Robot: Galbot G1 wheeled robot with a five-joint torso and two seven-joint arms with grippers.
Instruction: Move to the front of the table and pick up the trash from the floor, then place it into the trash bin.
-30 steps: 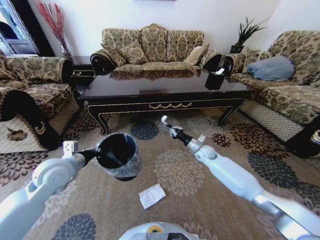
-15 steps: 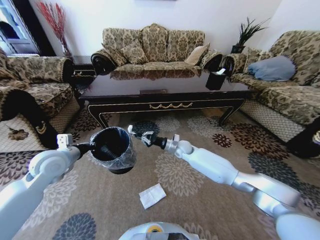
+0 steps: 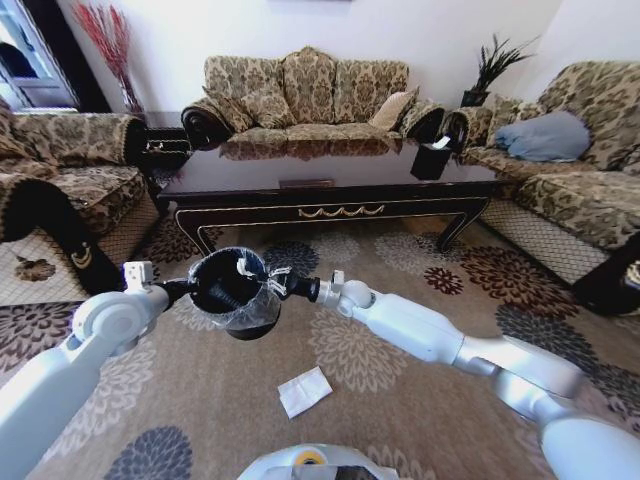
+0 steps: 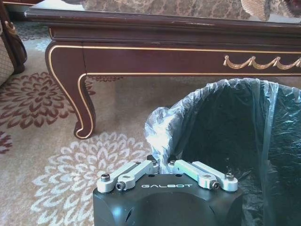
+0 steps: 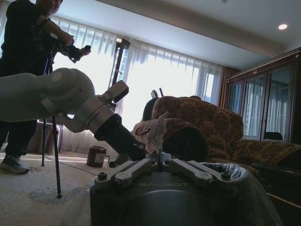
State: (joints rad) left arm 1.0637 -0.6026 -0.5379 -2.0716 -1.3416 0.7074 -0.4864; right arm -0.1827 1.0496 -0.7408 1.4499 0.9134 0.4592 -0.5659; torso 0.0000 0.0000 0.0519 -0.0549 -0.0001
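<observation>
My left gripper (image 3: 190,290) is shut on the rim of the trash bin (image 3: 235,292), a round black bucket with a clear liner, and holds it off the carpet in front of the table (image 3: 330,175). In the left wrist view the fingers (image 4: 136,170) pinch the liner edge at the left gripper (image 4: 162,165), with the trash bin (image 4: 235,122) just beyond. My right gripper (image 3: 262,278) reaches over the bin's mouth, shut on a crumpled white scrap of trash (image 5: 155,133). A white paper square (image 3: 304,390) lies on the carpet near my base.
A black tissue holder (image 3: 430,158) stands on the table's right end. Patterned sofas stand at the left (image 3: 60,190), behind the table (image 3: 300,95) and at the right (image 3: 580,170). Open carpet lies between me and the table.
My right arm swung left from in front of the table until its gripper reached over the bin's mouth. The left arm shifted the bin slightly up and farther from me.
</observation>
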